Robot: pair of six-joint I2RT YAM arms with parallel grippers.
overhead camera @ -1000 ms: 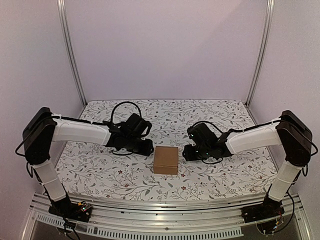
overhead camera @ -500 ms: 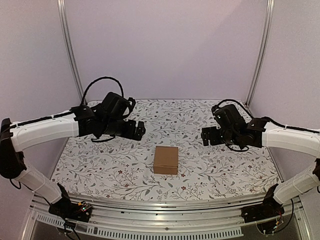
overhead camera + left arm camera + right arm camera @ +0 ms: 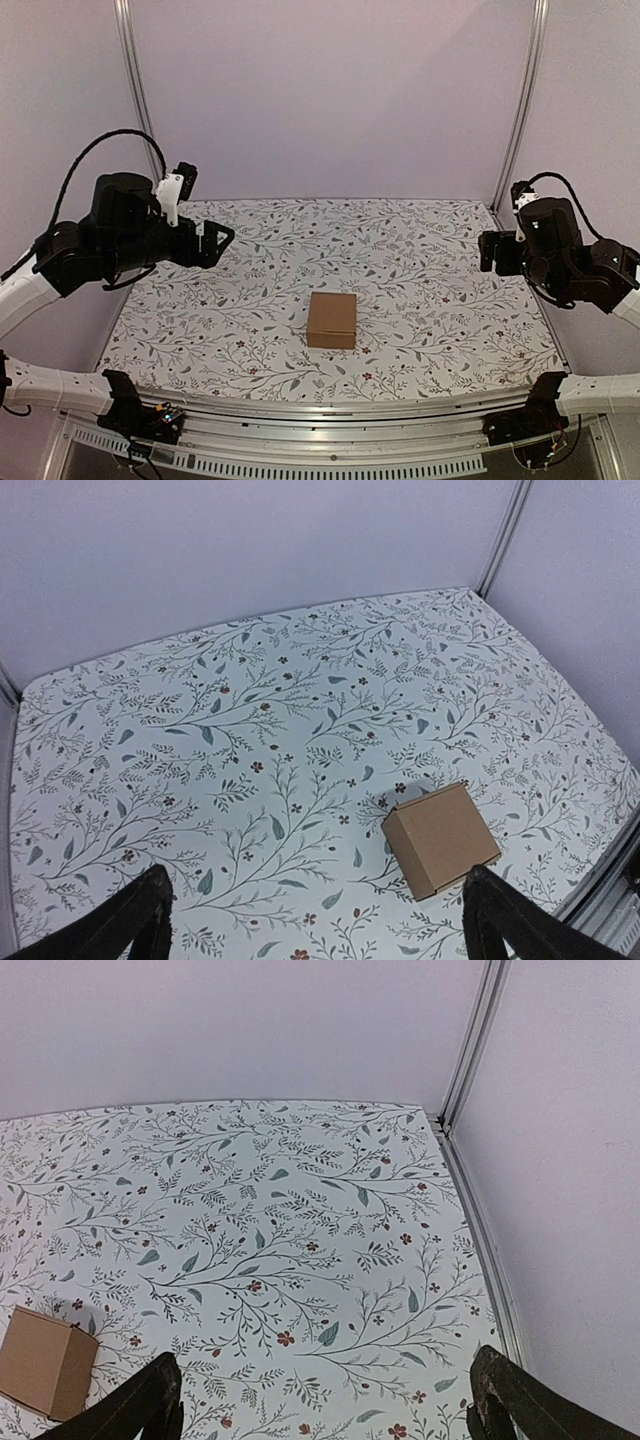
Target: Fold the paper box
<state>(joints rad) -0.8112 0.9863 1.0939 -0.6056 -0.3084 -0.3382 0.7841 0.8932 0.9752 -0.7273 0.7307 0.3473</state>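
The paper box (image 3: 332,320) is a closed brown cardboard cube. It stands alone on the floral table, a little in front of the middle. In the left wrist view the paper box (image 3: 443,838) lies low and to the right, close to the right finger. In the right wrist view the paper box (image 3: 45,1360) sits at the lower left corner. My left gripper (image 3: 207,243) hangs high over the table's left side, open and empty. My right gripper (image 3: 490,252) hangs high over the right side, also open and empty. Both are far from the box.
The floral tablecloth (image 3: 420,250) covers the whole table. Purple walls close it in at the back and sides, with aluminium posts (image 3: 520,100) in the rear corners. A metal rail (image 3: 320,455) runs along the near edge.
Both arms have risen and drawn outward from beside the box to the table's sides. Both grippers have opened wide. The box has not moved.
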